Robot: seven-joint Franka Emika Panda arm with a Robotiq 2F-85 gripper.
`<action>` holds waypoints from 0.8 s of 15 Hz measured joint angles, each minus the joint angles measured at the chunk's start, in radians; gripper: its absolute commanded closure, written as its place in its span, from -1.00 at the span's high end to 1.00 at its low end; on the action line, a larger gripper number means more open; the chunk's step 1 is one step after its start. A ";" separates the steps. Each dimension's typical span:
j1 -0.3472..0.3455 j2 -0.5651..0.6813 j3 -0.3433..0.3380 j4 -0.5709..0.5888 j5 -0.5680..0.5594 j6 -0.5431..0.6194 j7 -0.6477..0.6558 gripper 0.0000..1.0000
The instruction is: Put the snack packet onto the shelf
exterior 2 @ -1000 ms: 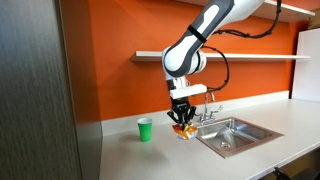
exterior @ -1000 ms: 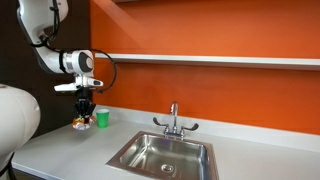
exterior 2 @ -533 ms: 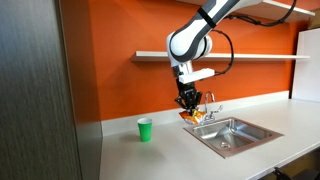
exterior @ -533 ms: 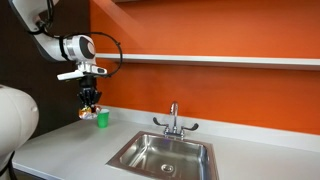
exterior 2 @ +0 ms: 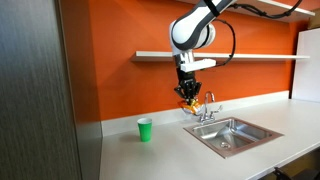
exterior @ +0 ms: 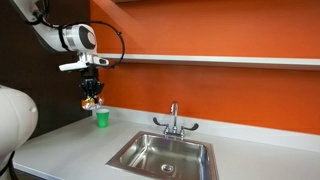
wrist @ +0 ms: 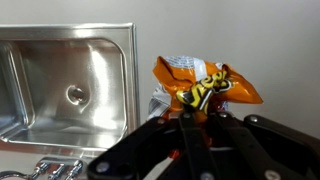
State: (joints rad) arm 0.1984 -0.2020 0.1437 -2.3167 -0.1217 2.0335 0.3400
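Note:
My gripper (exterior: pixel 91 98) is shut on the snack packet (wrist: pixel 205 85), an orange crinkly packet with yellow marks. It hangs in the air above the grey countertop, seen small in both exterior views (exterior: pixel 90 103) (exterior 2: pixel 190 98). The shelf (exterior: pixel 215 60), a long thin white board on the orange wall, runs above the packet; in an exterior view (exterior 2: pixel 255 55) the gripper (exterior 2: pixel 189 92) hangs well below its front edge. The small green cup (exterior: pixel 101 118) stands on the counter below and beside the gripper.
A steel sink (exterior: pixel 165 155) with a faucet (exterior: pixel 174 120) is set in the grey countertop (exterior: pixel 60 150); it also fills the left of the wrist view (wrist: pixel 60 85). A dark panel (exterior 2: pixel 35 100) stands at one end of the counter.
The gripper has risen with the snack packet, from just above the counter next to the green cup to a height still well below the shelf, in front of it.

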 measured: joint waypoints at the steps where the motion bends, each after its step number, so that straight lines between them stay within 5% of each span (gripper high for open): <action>1: 0.000 -0.011 0.001 0.004 0.005 -0.001 0.000 -0.93; 12: 0.000 -0.120 0.064 0.105 0.005 -0.109 0.011 -0.93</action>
State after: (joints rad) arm 0.1985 -0.3218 0.2079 -2.2121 -0.1162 1.9242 0.3512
